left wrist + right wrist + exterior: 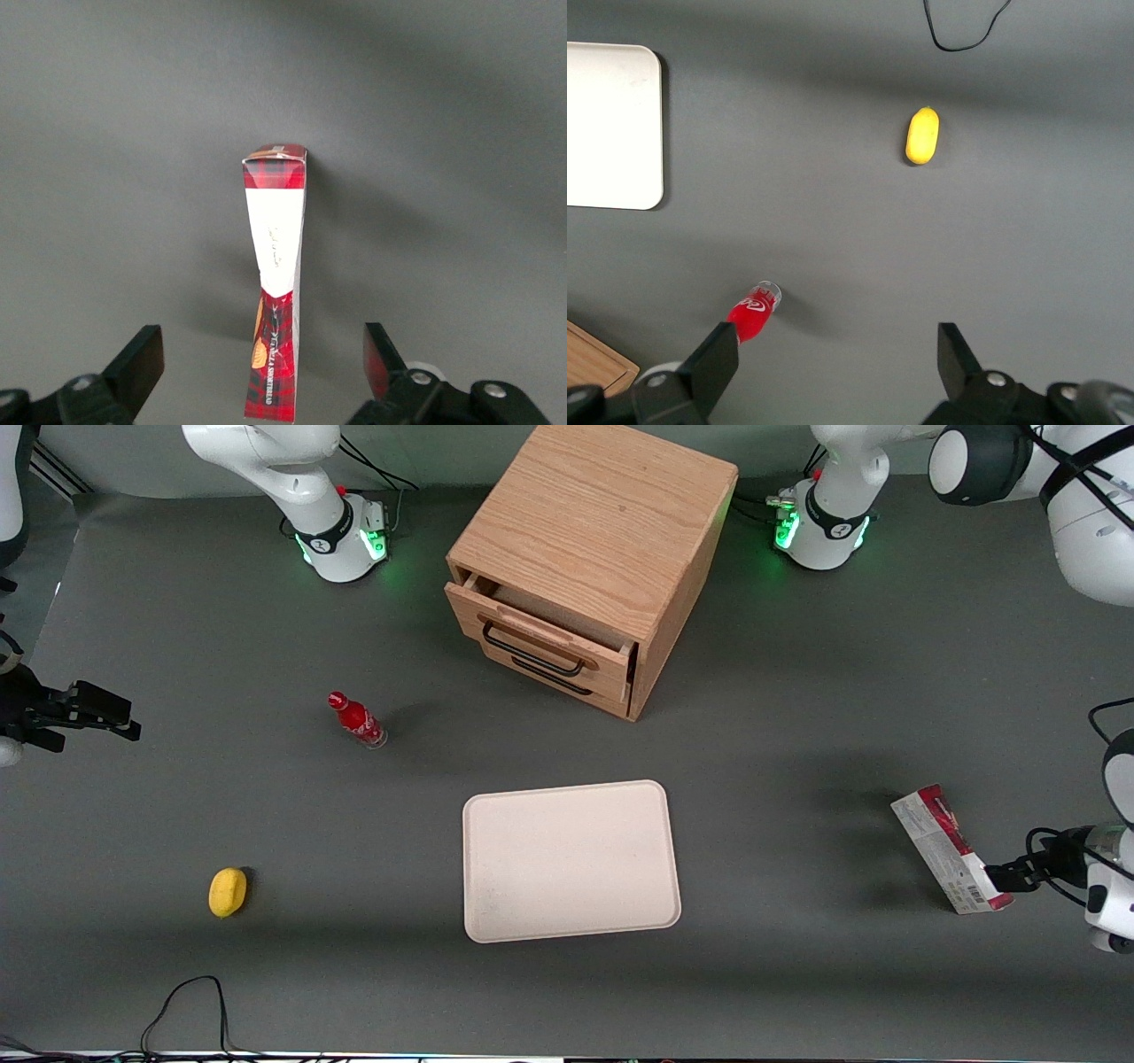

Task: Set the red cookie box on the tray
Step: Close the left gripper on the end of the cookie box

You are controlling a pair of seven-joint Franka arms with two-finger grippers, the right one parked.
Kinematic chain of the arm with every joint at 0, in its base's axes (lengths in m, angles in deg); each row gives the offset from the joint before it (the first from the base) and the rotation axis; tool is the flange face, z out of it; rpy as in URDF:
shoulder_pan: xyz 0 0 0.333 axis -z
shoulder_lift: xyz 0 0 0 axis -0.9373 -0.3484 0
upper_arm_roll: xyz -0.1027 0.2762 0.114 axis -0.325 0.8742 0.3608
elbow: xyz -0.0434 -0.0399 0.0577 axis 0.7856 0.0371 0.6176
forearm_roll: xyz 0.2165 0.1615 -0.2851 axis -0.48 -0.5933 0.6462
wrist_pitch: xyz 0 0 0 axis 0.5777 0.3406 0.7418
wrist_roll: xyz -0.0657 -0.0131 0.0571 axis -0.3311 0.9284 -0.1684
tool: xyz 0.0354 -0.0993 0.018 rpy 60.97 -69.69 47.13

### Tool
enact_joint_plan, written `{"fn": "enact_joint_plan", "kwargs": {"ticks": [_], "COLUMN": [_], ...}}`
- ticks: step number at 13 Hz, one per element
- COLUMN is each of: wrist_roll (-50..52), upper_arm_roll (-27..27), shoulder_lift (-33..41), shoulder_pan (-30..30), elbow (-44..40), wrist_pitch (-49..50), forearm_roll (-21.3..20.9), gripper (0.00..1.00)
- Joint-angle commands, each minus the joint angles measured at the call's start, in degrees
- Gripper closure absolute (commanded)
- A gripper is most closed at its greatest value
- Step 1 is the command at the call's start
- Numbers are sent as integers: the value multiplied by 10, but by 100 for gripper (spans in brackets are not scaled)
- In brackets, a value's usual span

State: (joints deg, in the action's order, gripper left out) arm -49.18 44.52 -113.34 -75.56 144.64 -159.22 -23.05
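Where the front view takes in the grey worktop (797,717), we see the red cookie box (946,859) near the working arm's edge, well apart from the flat beige tray (570,860). A wooden drawer cabinet (589,558), a small red bottle (356,720) and a yellow lump (228,891) stand elsewhere. The pincer (1005,875) points down from well above the table near the box's nearer end.

In the left wrist view, we see the pincer (264,367) released, fingers (137,363) straddling the slim carton without touching.

In the right wrist view, we see bottle (752,312), yellow lump (921,135) and tray corner (611,124).
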Motion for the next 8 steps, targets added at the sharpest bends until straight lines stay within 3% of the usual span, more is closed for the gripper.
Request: {"fn": "enact_joint_plan", "kwargs": {"ticks": [1,8], "wrist_roll": [20,23], "upper_arm_roll": [-1,-1], "shoulder_lift": [1,-4], "shoulder_pan": [2,-2], "elbow": [49,152], "wrist_pitch": [-75,-174], "forearm_roll": [2,2], "gripper": [0,0]}}
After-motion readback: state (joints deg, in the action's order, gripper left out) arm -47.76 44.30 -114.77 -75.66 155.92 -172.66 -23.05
